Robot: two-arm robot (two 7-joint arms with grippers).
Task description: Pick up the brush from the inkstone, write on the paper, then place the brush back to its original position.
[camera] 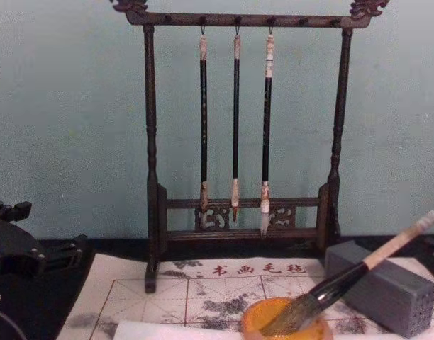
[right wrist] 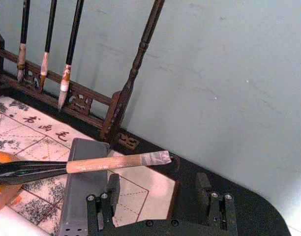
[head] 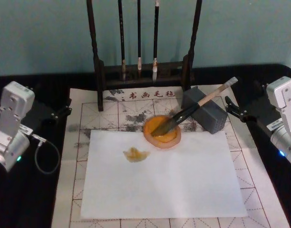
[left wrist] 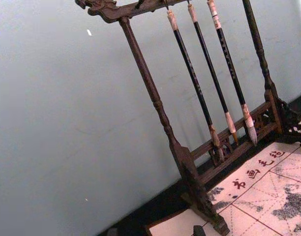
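Observation:
The brush (head: pixel 195 107) lies slanted, its grey-brown bristles in the round orange inkstone (head: pixel 160 132) and its tan handle leaning on a grey block (head: pixel 206 115). The white paper (head: pixel 160 180) lies in front of the inkstone and carries a small yellowish stain (head: pixel 136 153). My right gripper (head: pixel 231 107) rests at the table's right, open and empty, a short way right of the brush's white top end. In the right wrist view its fingers (right wrist: pixel 98 209) stand wide apart just short of the brush (right wrist: pixel 111 163). My left gripper (head: pixel 64 108) stays parked at the left, open and empty.
A dark wooden rack (head: pixel 143 71) with three thin black-handled brushes (camera: pixel 235 120) stands behind the inkstone. A gridded practice mat (head: pixel 112 116) lies under the paper. A loose cable (head: pixel 45 154) loops beside the left arm. Black tabletop borders both sides.

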